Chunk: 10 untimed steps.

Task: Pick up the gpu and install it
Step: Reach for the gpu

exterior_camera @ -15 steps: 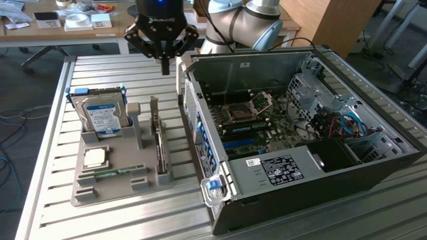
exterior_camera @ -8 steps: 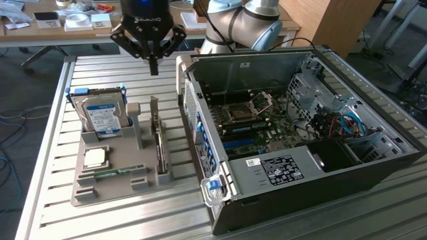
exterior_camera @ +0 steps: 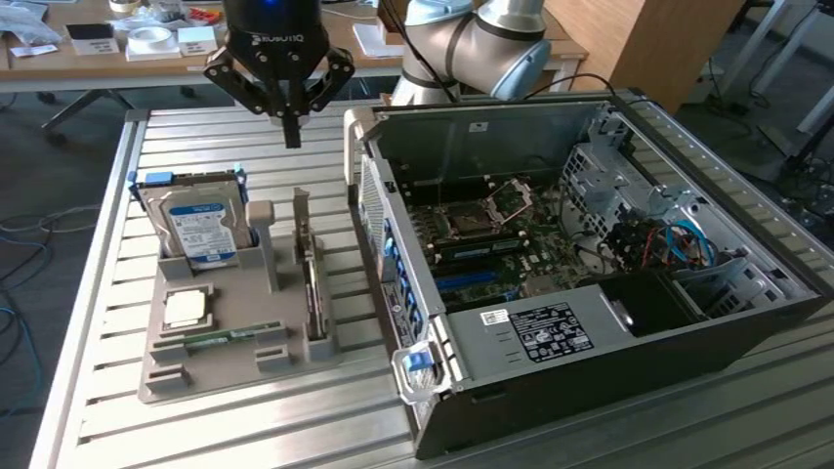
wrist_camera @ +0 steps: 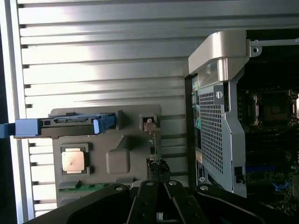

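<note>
The gpu (exterior_camera: 311,285) stands on its long edge in a slot of the grey holder (exterior_camera: 215,376), at the holder's side nearest the computer case; it is a thin dark card with a silver bracket at its far end. My gripper (exterior_camera: 291,135) hangs shut and empty well above the slatted table, over the holder and roughly in line with the card. In the wrist view the shut fingers (wrist_camera: 150,198) point down over the gpu (wrist_camera: 154,165), whose bracket (wrist_camera: 148,124) shows beyond them.
The holder also carries a hard drive (exterior_camera: 202,233) in a blue caddy, a CPU (exterior_camera: 189,308) and a green RAM stick (exterior_camera: 229,338). The open computer case (exterior_camera: 573,264) lies at the exterior view's right, motherboard (exterior_camera: 502,244) exposed. A cluttered desk stands behind.
</note>
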Available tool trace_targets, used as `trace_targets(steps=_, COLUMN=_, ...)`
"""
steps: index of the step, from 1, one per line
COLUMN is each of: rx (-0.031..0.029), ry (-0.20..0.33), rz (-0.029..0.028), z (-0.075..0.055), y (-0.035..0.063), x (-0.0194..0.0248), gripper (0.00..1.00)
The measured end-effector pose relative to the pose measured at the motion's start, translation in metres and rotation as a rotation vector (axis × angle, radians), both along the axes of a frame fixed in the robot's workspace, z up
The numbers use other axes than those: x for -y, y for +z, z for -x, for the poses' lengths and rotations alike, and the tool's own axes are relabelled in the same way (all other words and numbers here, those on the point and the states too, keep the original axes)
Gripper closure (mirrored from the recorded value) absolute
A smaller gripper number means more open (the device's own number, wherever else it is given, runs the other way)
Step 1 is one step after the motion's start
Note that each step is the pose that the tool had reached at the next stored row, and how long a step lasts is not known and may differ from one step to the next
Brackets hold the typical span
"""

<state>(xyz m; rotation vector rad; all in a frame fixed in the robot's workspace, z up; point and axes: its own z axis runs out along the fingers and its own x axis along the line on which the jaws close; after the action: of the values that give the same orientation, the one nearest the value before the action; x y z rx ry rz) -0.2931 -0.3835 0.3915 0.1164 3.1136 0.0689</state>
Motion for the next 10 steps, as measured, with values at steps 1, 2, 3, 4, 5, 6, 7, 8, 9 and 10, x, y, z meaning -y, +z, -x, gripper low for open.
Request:
trace_targets(steps=1, rx=-0.0001, ry=0.000, rz=0.0001, z=0.0000, y=0.0001, x=0.0000, gripper=0.89)
trace_targets(steps=2, rx=-0.0001, ry=0.000, rz=0.0001, z=0.0001, y=0.0001, x=0.0000, gripper=0.89)
trace_targets(steps=3, rx=-0.0001, ry=0.000, rz=0.0001, z=0.0002, y=0.0000, x=0.0001, gripper=0.89)
trace_targets(steps=4, rx=-0.0001, ry=0.000, rz=0.0000, z=0.0002, y=0.0000, x=0.0003, gripper=0.89)
trace_targets(steps=5, rx=-0.0002, ry=0.000, rz=0.0000, z=0.0003, y=0.0001, x=0.0006, gripper=0.89)
trace_targets(steps=6, rx=-0.0001, ry=0.000, rz=0.0000, z=0.0003, y=0.0000, x=0.0009, gripper=0.89)
trace_targets(steps=7, rx=-0.0001, ry=0.000, rz=0.0000, z=0.0005, y=0.0000, x=0.0013, gripper=0.89)
trace_targets(steps=8, rx=-0.0001, ry=0.000, rz=0.0001, z=0.0007, y=0.0000, x=0.0019, gripper=0.89)
trace_targets(steps=9, rx=-0.0001, ry=0.000, rz=0.0000, z=0.0010, y=0.0000, x=0.0024, gripper=0.89)
trace_targets(steps=10, rx=-0.0001, ry=0.000, rz=0.0001, z=0.0013, y=0.0000, x=0.0027, gripper=0.89)
